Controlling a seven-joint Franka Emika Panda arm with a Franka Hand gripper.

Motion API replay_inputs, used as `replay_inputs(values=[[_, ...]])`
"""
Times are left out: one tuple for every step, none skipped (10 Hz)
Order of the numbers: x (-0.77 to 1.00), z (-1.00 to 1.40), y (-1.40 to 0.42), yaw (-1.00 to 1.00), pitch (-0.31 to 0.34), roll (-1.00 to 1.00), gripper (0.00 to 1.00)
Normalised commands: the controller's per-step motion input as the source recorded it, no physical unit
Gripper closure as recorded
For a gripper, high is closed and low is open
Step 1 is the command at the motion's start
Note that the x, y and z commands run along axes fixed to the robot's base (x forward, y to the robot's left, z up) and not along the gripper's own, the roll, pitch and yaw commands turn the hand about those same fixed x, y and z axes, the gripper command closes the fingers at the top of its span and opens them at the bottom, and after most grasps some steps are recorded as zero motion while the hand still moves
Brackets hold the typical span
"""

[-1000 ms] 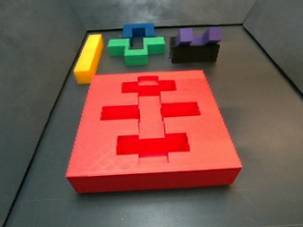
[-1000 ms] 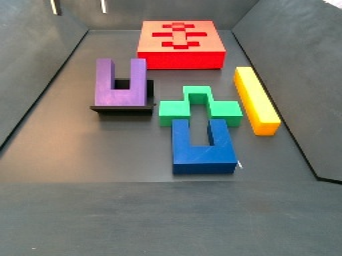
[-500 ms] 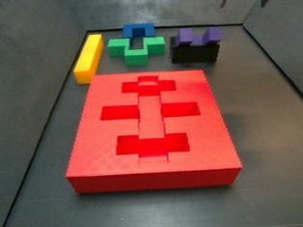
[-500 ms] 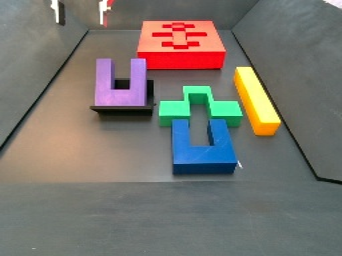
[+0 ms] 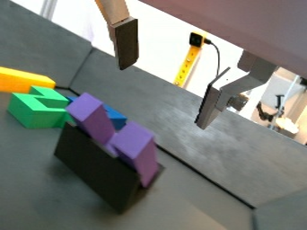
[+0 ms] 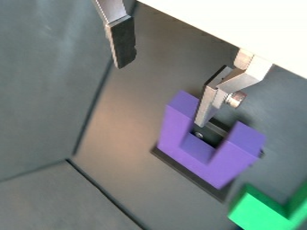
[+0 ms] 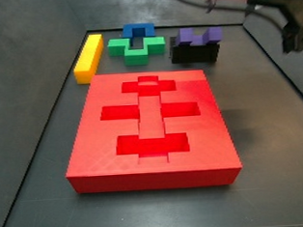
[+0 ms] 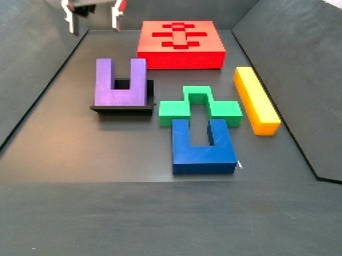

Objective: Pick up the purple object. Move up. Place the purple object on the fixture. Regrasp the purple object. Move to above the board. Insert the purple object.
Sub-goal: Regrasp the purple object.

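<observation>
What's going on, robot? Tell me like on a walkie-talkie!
Pincer open, empty, up above the purple object. Purple object on the fixture, not gripped. Nothing in the way.

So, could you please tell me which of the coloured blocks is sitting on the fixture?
The purple block: it alone rests on the black fixture; green, blue and yellow lie on the floor. The open gripper hovers above it.

The two-finger gripper, a second ago barely visible at the top edge of both side views, has come lower into the frame: its silver plate fingers now show at the upper left in a side view, and its dark arm at the upper right.
</observation>
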Motion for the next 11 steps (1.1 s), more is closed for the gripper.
replay_inputs(values=[[0.72, -0.43, -0.22, 0.23, 0.331, 0.23, 0.00], [0.81, -0.34, -0.14, 0.23, 0.169, 0.07, 0.00], [0.78, -0.29, -0.03, 0.15, 0.040, 0.00, 0.00], [0.70, -0.24, 0.00, 0.09, 0.000, -0.07, 0.00], [0.58, -0.21, 0.21, 0.10, -0.071, -0.29, 0.00], [0.50, -0.08, 0.31, 0.14, -0.166, -0.42, 0.00], [0.32, -0.05, 0.25, 0.12, -0.186, -0.37, 0.00], [0.06, -0.09, 0.22, 0.07, -0.083, -0.18, 0.00], [0.00, -0.32, 0.11, 0.09, -0.066, 0.00, 0.00], [0.00, -0.32, 0.06, 0.08, -0.011, 0.03, 0.00], [-0.07, -0.15, 0.13, 0.00, 0.000, 0.06, 0.00]])
